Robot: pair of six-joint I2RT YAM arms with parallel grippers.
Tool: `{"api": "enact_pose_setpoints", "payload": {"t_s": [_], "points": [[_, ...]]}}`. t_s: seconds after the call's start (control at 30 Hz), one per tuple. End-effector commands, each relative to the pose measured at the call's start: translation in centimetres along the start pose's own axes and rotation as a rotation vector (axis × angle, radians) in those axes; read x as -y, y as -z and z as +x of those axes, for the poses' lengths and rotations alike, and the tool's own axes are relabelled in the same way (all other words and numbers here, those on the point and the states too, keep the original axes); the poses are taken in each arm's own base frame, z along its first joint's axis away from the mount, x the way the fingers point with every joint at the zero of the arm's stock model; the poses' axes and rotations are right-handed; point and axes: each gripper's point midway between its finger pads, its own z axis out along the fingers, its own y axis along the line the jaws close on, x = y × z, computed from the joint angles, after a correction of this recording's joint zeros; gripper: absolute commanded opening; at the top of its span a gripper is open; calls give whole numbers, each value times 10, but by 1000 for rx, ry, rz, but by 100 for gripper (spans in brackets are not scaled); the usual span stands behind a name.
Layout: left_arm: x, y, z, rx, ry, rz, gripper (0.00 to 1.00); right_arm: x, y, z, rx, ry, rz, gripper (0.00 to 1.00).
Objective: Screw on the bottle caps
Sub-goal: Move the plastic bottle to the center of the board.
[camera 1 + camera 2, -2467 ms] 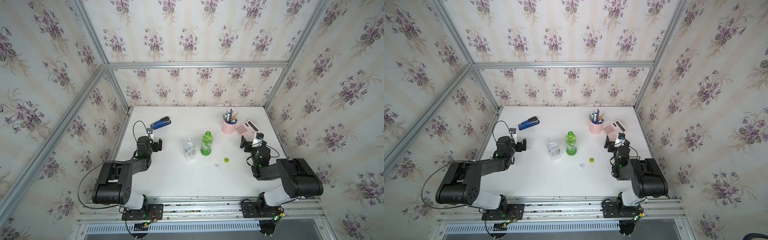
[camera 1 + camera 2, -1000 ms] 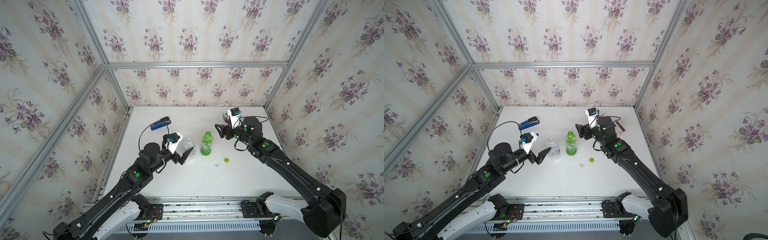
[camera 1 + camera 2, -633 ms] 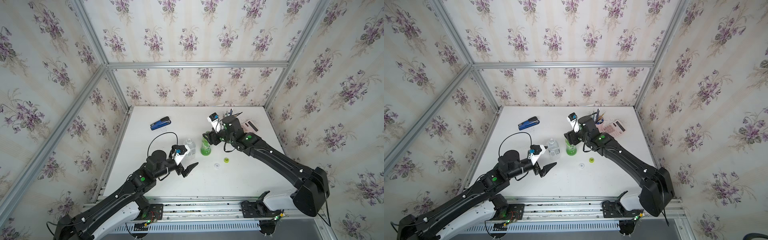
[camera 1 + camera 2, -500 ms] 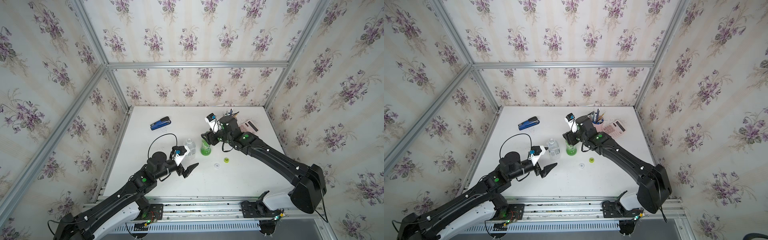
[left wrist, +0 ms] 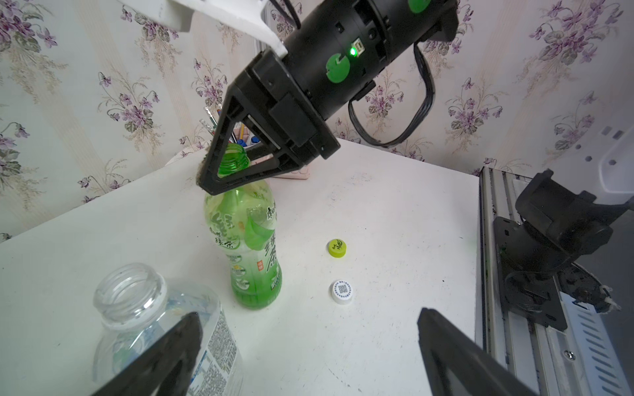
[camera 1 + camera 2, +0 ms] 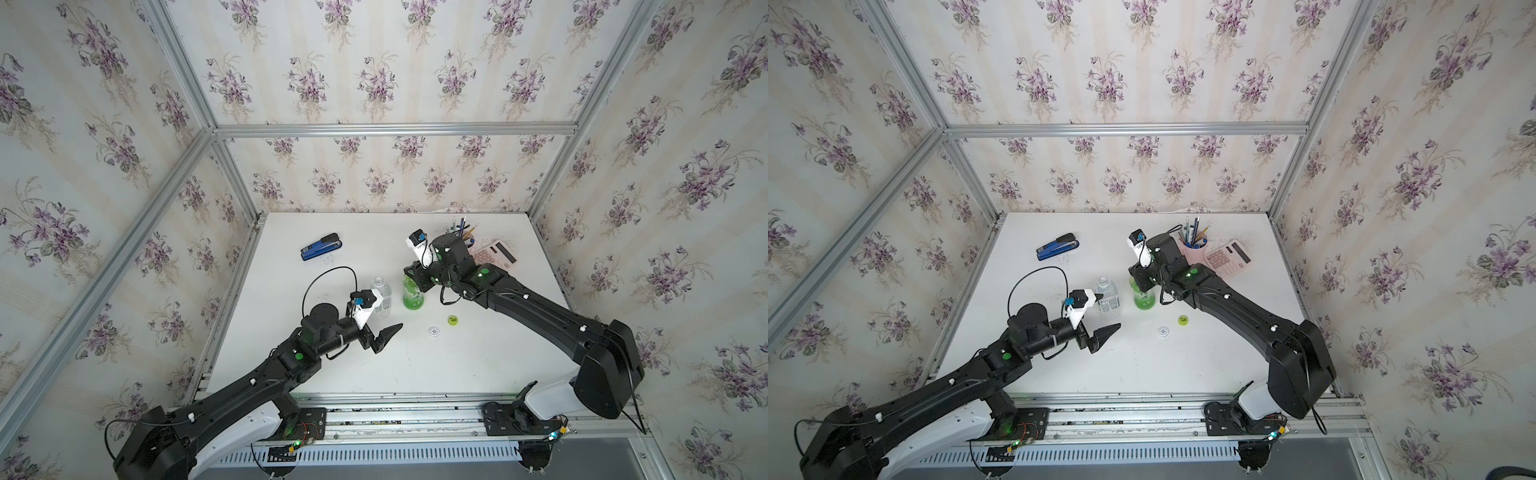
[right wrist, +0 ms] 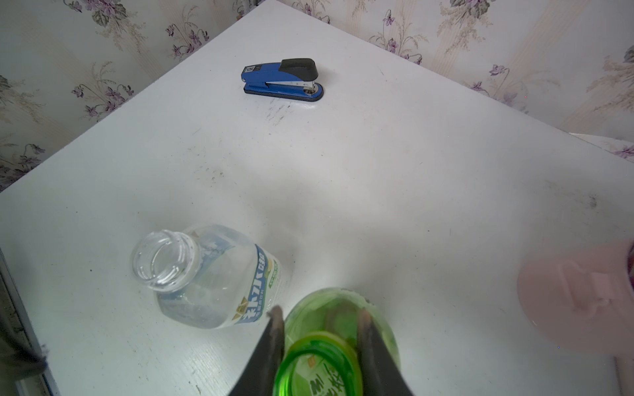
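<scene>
The green bottle [image 6: 412,297] [image 5: 252,247] stands uncapped mid-table. My right gripper [image 7: 319,312] [image 6: 411,274] comes down from above and is shut on its neck, one finger on each side just under the open mouth. The clear bottle [image 6: 383,293] [image 7: 209,274], also uncapped, stands just left of it. My left gripper [image 5: 308,315] [image 6: 1109,311] hangs wide open in front of the clear bottle, one finger beside its label, holding nothing. In front of the green bottle the two bottle caps lie on the table: the yellow-green cap [image 6: 453,319] [image 5: 337,248] and the white cap [image 6: 434,332] [image 5: 342,291].
A blue stapler [image 6: 321,246] lies at the back left. A pink pen cup [image 6: 1194,249] and a pink calculator [image 6: 1227,257] sit at the back right, close behind my right arm. An aluminium rail [image 6: 415,411] runs along the table's front edge.
My right gripper swung left from the pen cup to the green bottle and closed round its neck. My left arm moved forward from beside the clear bottle to in front of it, still open.
</scene>
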Motion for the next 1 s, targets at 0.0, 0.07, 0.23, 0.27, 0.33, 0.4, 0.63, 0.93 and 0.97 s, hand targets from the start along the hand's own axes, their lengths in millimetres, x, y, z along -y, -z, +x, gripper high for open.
{"api": "enact_pose_setpoints", "payload": {"t_s": [0.0, 0.07, 0.23, 0.27, 0.33, 0.4, 0.63, 0.93, 0.97], "points": [[7, -5, -16, 80, -16, 36, 100, 0, 9, 2, 9, 15, 10, 22], [8, -9, -15, 82, -26, 36, 100, -3, 16, 3, 12, 17, 5, 21], [9, -24, -18, 113, -75, -9, 100, -15, 38, 4, 61, -6, -52, 21], [11, -26, -19, 120, -87, -10, 100, -18, 43, 2, 79, -13, -67, 21], [12, -31, -24, 139, -105, -21, 100, -23, 53, -2, 109, -30, -99, 21], [8, -35, -29, 155, -102, -40, 100, -30, 61, -7, 130, -46, -136, 21], [9, -45, -33, 202, -148, -37, 100, -44, 70, -6, 125, -114, -222, 20], [10, -48, -11, 182, -165, -54, 100, -60, 65, 22, 92, -82, -242, 20], [11, -48, -8, 179, -165, -52, 100, -61, 66, 22, 100, -75, -241, 20]]}}
